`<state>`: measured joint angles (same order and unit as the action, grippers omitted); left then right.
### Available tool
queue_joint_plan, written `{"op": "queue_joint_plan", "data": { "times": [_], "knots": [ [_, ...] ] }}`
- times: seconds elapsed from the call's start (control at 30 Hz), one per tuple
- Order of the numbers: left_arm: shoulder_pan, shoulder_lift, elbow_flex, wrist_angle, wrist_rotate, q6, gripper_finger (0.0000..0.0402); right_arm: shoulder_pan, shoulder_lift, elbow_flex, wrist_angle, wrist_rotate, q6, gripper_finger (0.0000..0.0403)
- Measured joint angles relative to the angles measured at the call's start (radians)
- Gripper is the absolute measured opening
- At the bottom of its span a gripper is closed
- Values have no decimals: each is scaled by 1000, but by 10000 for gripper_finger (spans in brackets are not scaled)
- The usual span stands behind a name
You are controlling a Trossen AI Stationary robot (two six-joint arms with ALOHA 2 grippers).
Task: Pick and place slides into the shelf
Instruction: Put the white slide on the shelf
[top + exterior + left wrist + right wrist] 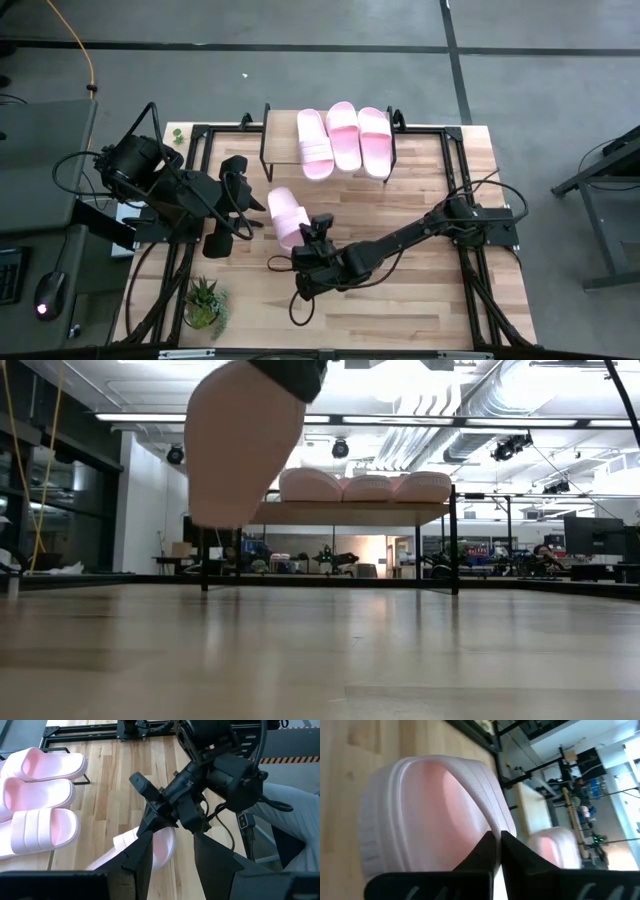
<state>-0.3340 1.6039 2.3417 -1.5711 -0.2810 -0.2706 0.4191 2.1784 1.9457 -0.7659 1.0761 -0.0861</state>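
the right gripper (318, 232) is clamped on the fourth slide (286, 216), its two fingers (512, 851) pinched together over the edge of the ribbed strap, as the right wrist view shows. in the low view that slide (243, 445) hangs clear of the tabletop (320, 650), up in the air and tilted, with the dark gripper at its top edge. from above, the held slide lies in front of the shelf (282, 146), near its empty left part, between the two arms. the other three slides (344, 138) sit side by side on the right part of the shelf, touching one another, only the left one's toe pointing to the table's near side; in the low view their rounded ends (367, 487) line up on the plank. the left gripper (238, 207) waits just beside the held slide on its left, its fingers (140, 857) apart and holding nothing, with the slide's end showing between them in the left wrist view. a small potted plant (205, 300) stands at the table's near left corner, well apart from the slides.
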Motion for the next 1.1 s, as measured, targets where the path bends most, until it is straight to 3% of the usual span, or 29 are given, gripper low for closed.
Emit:
{"op": "queue_joint_plan", "data": {
  "times": [0.53, 1.1],
  "knots": [
    [0, 0, 0, 0, 0, 8, 126, -47, 0, 148, -135, 111, -55, 0],
    [0, 0, 0, 0, 0, 15, 126, -227, -1, 149, -45, 63, -166, 0]
  ]
}}
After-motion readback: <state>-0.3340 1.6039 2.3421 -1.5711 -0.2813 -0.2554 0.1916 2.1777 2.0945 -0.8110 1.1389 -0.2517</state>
